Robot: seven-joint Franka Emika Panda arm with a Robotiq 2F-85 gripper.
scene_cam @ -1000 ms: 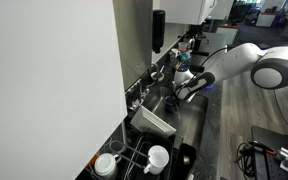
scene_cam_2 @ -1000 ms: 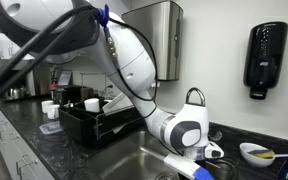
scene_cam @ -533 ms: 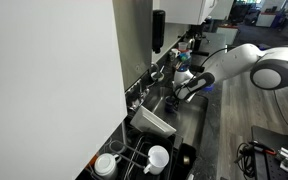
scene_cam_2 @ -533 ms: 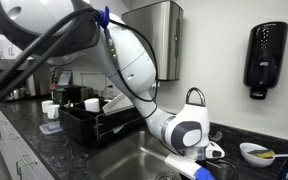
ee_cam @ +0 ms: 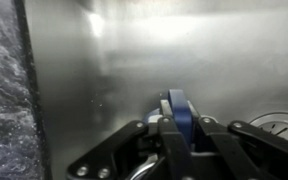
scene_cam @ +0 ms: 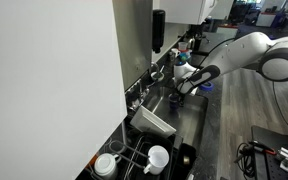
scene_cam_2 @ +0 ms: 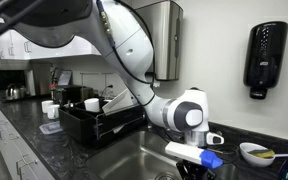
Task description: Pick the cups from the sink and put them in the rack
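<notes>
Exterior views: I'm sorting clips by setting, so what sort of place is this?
Probably a workplace or shared kitchenette: a steel sink set in a dark counter, a black dish rack beside it, and a steel wall dispenser plus a black wall dispenser.

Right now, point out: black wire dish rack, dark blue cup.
Black wire dish rack (scene_cam_2: 84, 128): exterior view, on its front wall.
Dark blue cup (ee_cam: 180, 115): wrist view, on the visible strip of its wall.

One plain white cup (scene_cam: 156, 157) and one wider white cup (scene_cam: 106, 165) counted at the near end, one blue cup (ee_cam: 179, 112), one black rack (scene_cam_2: 79, 125), one whitish tub (scene_cam: 152, 122), one steel sink (scene_cam: 190, 116), one bowl (scene_cam_2: 254, 152)
</notes>
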